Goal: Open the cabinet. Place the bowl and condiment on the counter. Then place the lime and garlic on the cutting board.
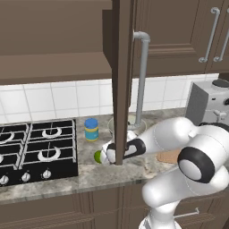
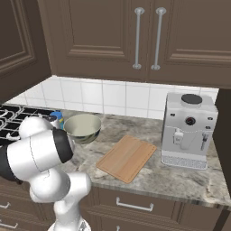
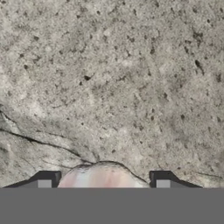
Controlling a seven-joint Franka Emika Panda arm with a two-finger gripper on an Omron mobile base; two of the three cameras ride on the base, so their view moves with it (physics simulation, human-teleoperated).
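Far left of our claw sits the stove (image 1: 38, 150), and nearer on that side stands the jar (image 1: 91, 129). The lime (image 1: 97, 156) lies just beside the claw on the counter (image 3: 122, 87). Our claw (image 3: 103, 181) is low over the stone, its fingers wide apart on either side of the pale garlic (image 3: 103, 177); we cannot tell whether they touch it. The cabinet (image 1: 120, 67) door hangs open above it. To its right are the bowl (image 2: 83, 127), the cutting board (image 2: 126, 158) and the coffee machine (image 2: 189, 131).
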